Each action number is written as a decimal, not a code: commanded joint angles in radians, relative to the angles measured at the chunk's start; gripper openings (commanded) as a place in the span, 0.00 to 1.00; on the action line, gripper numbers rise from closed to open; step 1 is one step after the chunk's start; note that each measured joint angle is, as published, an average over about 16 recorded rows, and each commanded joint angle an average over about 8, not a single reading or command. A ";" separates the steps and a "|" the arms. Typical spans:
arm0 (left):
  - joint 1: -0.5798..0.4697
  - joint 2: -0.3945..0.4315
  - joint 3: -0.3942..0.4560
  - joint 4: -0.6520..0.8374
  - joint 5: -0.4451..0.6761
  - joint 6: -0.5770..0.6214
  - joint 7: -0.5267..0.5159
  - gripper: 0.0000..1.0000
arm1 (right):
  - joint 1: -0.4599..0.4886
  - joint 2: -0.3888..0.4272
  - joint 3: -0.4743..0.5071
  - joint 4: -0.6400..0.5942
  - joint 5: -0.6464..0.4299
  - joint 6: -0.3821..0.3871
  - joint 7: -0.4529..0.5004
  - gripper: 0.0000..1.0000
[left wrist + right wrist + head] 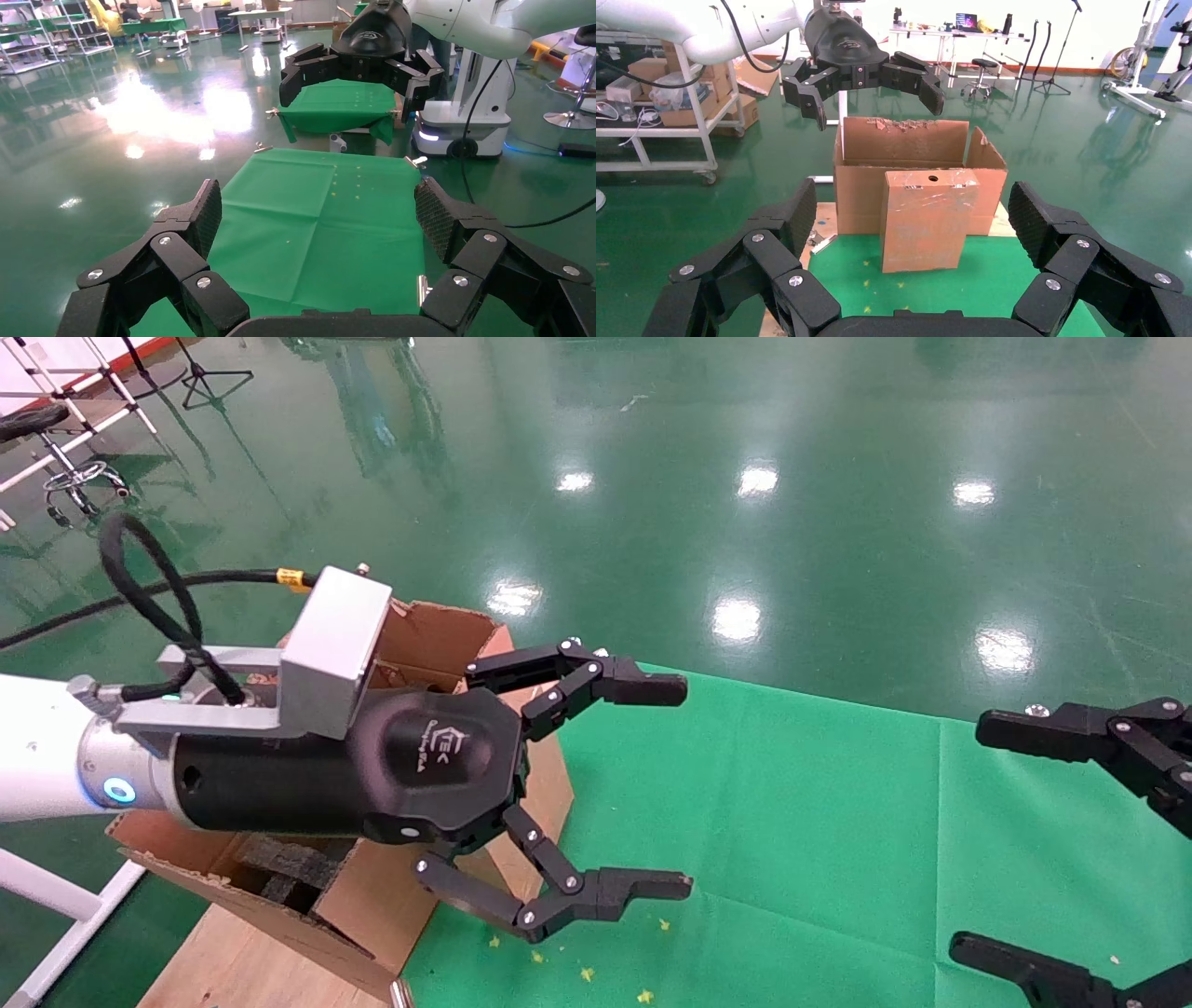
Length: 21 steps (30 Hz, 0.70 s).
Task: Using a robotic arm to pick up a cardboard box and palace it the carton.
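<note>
Brown cardboard box [925, 219] stands upright on the green cloth [989, 298] of the bench, centre of the right wrist view, just in front of the carton [905, 144] and overlapping it in that frame; touching or a small gap, cannot tell. Closed cuboid, glossy tape on the front face, small round hole near its top edge. Likely light and stiff, probably hollow; tape looks slick, so fingers may slide on it. Best hold, as a judgement: across the two narrow side faces, mid-height, on bare cardboard where possible, moderate squeeze so the walls don't buckle.

Left gripper [684, 787], the white arm's, sits centre-left of the head view, fingers spread wide, holding nothing, hanging in front of the carton [438, 631]. Right gripper [964, 836] shows at the right edge of the head view, fingers also wide apart and empty.

View differences: head view shows only part of the box; the left gripper body seems to block the rest. The right wrist view shows it best, framed between the right fingers [796, 214], with the left gripper [876, 98] above the carton's torn back flap. Left wrist view looks the other way: green cloth [316, 225], shiny green floor, right gripper [351, 88] far off, no box, no carton. Black foam inside the carton shows only in the head view, lower left.
</note>
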 commanded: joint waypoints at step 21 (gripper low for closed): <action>-0.038 -0.029 0.032 -0.019 0.106 -0.027 -0.039 1.00 | 0.000 0.000 0.000 0.000 0.000 0.000 0.000 0.20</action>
